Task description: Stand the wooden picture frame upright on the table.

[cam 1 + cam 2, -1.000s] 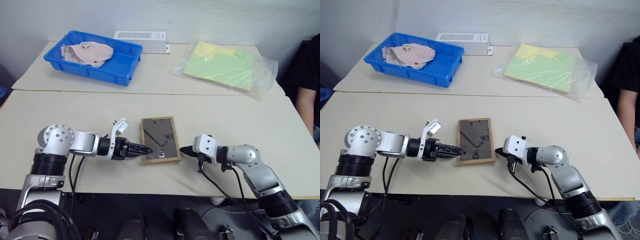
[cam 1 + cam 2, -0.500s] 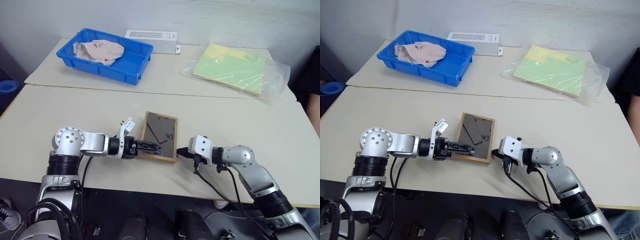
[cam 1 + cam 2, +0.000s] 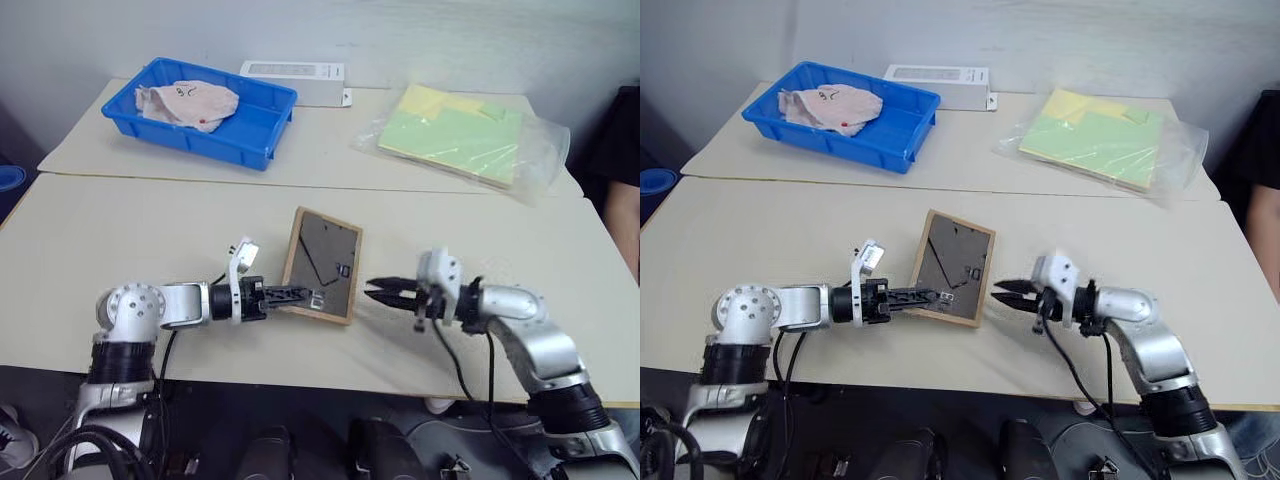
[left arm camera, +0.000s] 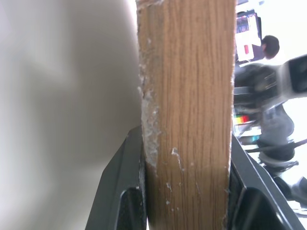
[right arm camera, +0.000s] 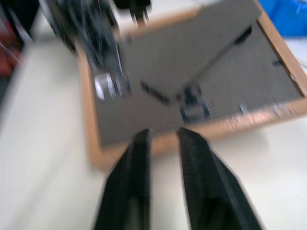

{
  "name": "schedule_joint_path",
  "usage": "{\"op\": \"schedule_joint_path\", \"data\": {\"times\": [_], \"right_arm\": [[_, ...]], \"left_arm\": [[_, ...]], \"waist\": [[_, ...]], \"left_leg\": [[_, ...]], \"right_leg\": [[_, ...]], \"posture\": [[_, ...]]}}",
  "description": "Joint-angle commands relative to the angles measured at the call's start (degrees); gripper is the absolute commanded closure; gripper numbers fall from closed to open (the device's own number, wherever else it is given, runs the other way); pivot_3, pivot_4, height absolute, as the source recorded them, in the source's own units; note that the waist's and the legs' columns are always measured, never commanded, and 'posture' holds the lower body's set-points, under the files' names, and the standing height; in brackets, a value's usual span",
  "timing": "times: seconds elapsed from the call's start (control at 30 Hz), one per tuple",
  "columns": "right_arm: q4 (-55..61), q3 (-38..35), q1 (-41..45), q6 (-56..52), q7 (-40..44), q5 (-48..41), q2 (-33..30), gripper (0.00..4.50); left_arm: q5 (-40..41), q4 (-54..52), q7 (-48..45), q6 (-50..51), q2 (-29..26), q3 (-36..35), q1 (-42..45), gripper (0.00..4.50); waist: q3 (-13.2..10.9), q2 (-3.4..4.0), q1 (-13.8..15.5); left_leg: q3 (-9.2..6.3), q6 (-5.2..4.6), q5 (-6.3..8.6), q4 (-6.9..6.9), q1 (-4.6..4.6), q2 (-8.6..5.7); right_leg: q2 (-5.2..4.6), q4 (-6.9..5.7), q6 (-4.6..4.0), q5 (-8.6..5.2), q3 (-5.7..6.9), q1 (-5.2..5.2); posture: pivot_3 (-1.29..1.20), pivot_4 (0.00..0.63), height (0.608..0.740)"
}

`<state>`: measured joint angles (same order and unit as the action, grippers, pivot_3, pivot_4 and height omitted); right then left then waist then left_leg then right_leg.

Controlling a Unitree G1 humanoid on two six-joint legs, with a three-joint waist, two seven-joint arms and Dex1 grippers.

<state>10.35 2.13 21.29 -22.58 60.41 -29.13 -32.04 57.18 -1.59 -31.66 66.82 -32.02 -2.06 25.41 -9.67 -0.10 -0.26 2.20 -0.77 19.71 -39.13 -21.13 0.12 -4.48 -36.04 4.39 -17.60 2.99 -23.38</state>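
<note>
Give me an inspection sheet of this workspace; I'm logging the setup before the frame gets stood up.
Surface: beige table, a second table butted behind it.
Job's things: wooden frame, back panel up, one side tilted off the table.
Clutter: blue bin holding a cloth; white box; bagged paper.
Grippers: left gripper shut on the frame's edge; right gripper open, beside the frame, apart from it.
Cables: black cable hanging off the right arm.
Surroundings: a person at the far right.

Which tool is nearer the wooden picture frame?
Left. The left tool clamps the wooden picture frame at its edge; the right tool hangs just beside it, open, apart.
</note>
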Motion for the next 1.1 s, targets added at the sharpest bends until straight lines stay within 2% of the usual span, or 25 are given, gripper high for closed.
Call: {"op": "schedule_joint_path", "data": {"times": [0.03, 0.2, 0.27, 0.47, 0.57, 0.73, 0.87, 0.93, 1.03, 1.1], "right_arm": [[4.40, -0.81, 3.79, -10.09, -0.63, -8.14, -0.04, 2.26], [2.49, 2.56, 8.94, -11.00, -4.53, -4.68, 2.91, 0.46], [0.01, 5.28, 10.71, -7.68, -4.82, -0.49, 4.19, 0.04], [-3.62, 6.68, 13.51, -5.46, -5.65, 2.05, 7.53, 0.04], [-2.05, 7.31, 13.35, -5.18, -3.10, 0.31, 8.82, 0.04], [3.35, 6.92, 8.38, -2.61, 3.97, -1.03, 4.84, 0.04], [4.50, 4.90, 6.07, -0.37, 5.30, -1.55, 3.02, 0.04], [3.77, 4.74, 4.89, 4.07, 5.59, 1.25, 1.99, 0.04], [0.26, 3.64, 3.86, 14.37, 4.39, 6.30, 1.98, 0.04], [-2.26, 0.38, 2.76, 20.63, 4.11, 7.63, 0.95, 0.04]], "left_arm": [[-14.64, -1.73, -8.65, -20.27, -2.60, 4.58, -3.03, 3.20], [-17.23, -0.95, -11.16, -25.23, -1.06, 4.70, -4.18, 3.20], [-17.43, -1.38, -11.66, -25.38, -0.63, 4.77, -4.35, 3.20], [-18.45, -1.85, -13.54, -25.58, -0.42, 4.96, -4.58, 3.20], [-17.52, -1.59, -13.00, -23.57, 0.15, 4.24, -4.32, 3.20], [-13.00, -0.74, -11.71, -14.53, 0.69, 1.24, -2.56, 3.20], [-12.13, -0.12, -11.32, -11.53, 0.74, -0.25, -1.91, 3.20], [-10.51, 0.43, -11.09, -9.12, 1.18, -1.47, -1.31, 3.20], [-3.86, 2.19, -8.65, 1.50, 2.27, -5.44, 1.14, 3.20], [0.69, 4.21, -6.95, 13.54, 1.64, -8.01, 4.09, 3.20]], "waist": [[0.00, 0.01, 0.01], [0.00, 0.01, 0.17], [0.00, 0.01, 0.10], [0.00, 0.00, 0.06], [0.00, 0.00, 0.03], [0.00, 0.00, 0.23], [0.00, -0.01, 0.14], [0.00, -0.01, 0.13], [-0.02, -0.03, 0.08], [-0.07, -0.11, 0.08]], "left_leg": [[0.01, 0.03, -0.02, 0.01, 0.05, 0.04], [0.00, -0.03, 0.01, 0.03, -0.06, 0.08], [0.01, -0.09, 0.04, 0.03, -0.06, 0.05], [-0.03, -0.16, 0.07, 0.04, -0.14, 0.05], [-0.04, -0.17, 0.07, 0.04, -0.13, 0.07], [-0.12, -0.23, 0.10, 0.04, -0.16, 0.07], [-0.11, -0.34, 0.18, 0.04, -0.18, 0.02], [-0.10, -0.33, 0.17, 0.04, -0.18, 0.03], [-0.09, -0.31, 0.16, 0.04, -0.18, 0.04], [-0.07, -0.30, 0.16, 0.04, -0.19, 0.03]], "right_leg": [[0.02, 0.05, 0.00, 0.00, 0.00, 0.02], [-0.03, 0.06, 0.00, 0.00, -0.02, -0.03], [-0.06, 0.05, 0.00, 0.00, -0.06, -0.06], [-0.06, -0.12, 0.02, 0.01, -0.05, -0.08], [-0.05, -0.17, 0.02, 0.01, -0.04, -0.09], [-0.05, -0.19, 0.02, 0.01, -0.03, -0.09], [-0.08, -0.11, 0.05, 0.03, -0.05, -0.06], [-0.07, -0.05, 0.06, 0.04, -0.05, -0.06], [-0.05, -0.05, 0.07, 0.04, -0.05, -0.07], [-0.04, -0.05, 0.07, 0.04, -0.05, -0.07]], "posture": [[0.00, 0.150, 0.740], [0.00, 0.150, 0.740], [0.00, 0.150, 0.740], [0.00, 0.150, 0.740], [0.00, 0.150, 0.740], [0.00, 0.150, 0.740], [0.00, 0.150, 0.740], [0.00, 0.150, 0.740], [0.00, 0.150, 0.740], [0.00, 0.150, 0.740]]}}
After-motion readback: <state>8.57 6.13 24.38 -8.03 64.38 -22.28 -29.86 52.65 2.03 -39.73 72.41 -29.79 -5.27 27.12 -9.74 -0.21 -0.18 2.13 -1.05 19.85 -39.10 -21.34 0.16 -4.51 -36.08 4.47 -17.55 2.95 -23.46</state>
